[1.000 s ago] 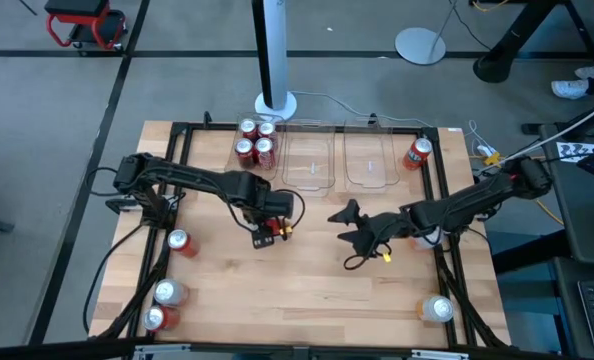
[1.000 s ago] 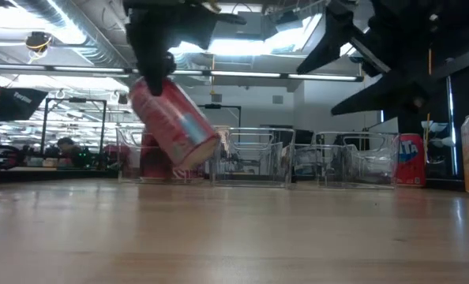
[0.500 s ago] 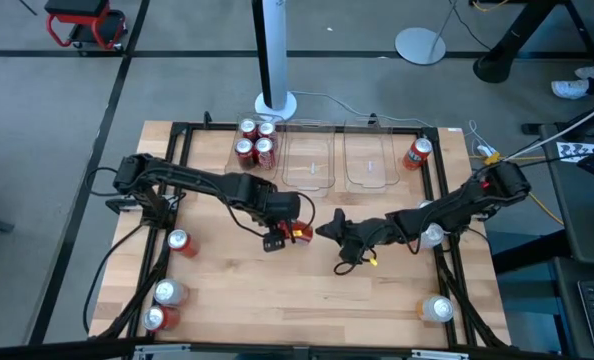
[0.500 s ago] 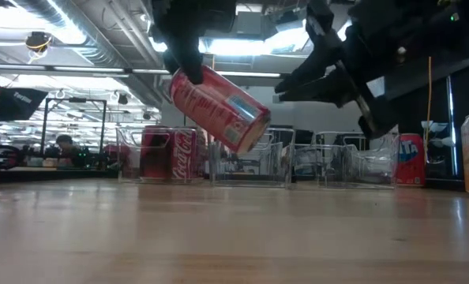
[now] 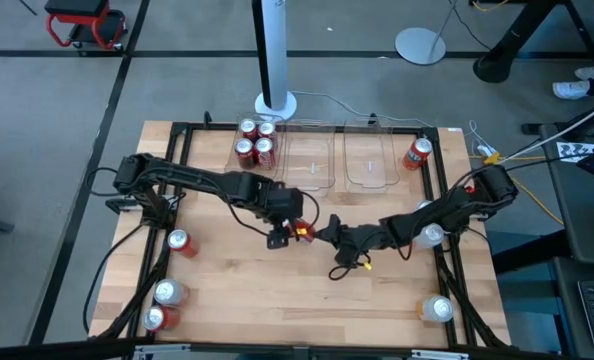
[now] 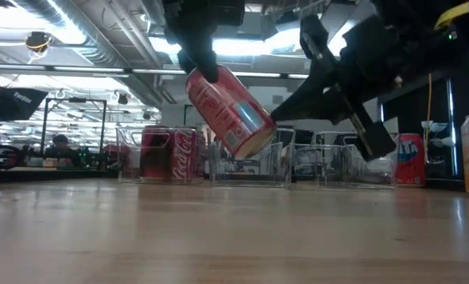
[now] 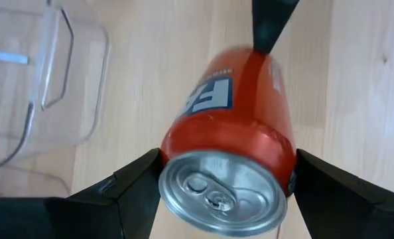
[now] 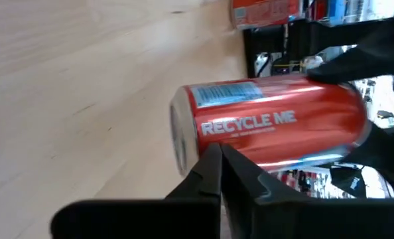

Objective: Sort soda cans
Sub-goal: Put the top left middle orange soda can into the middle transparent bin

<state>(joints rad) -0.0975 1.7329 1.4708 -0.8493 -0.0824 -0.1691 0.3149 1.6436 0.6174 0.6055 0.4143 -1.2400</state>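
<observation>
the wooden table (image 5: 307, 300) carries a black frame, and at its far edge three clear plastic bins (image 5: 339, 160) stand side by side. the left arm reaches from the left side to the middle of the table, and the left gripper (image 5: 289, 228) is clamped on a red soda can (image 6: 228, 111), one finger on each side of the body, near its silver top. this can hangs tilted in the air above the boards, in front of the bins, and it does not touch the table. the right gripper (image 5: 329, 233) comes from the right side; its fingers (image 8: 217, 174) are pressed together, and the tips are just against the other end of the held can, not around it. four red cans (image 5: 256, 141) stand in a group inside the left bin. one more red can (image 5: 417, 153) stands near the far right corner. a can (image 5: 179, 241) is at the left edge, two cans (image 5: 162, 304) are near the front left corner, and one pale can (image 5: 438, 309) is near the front right.
</observation>
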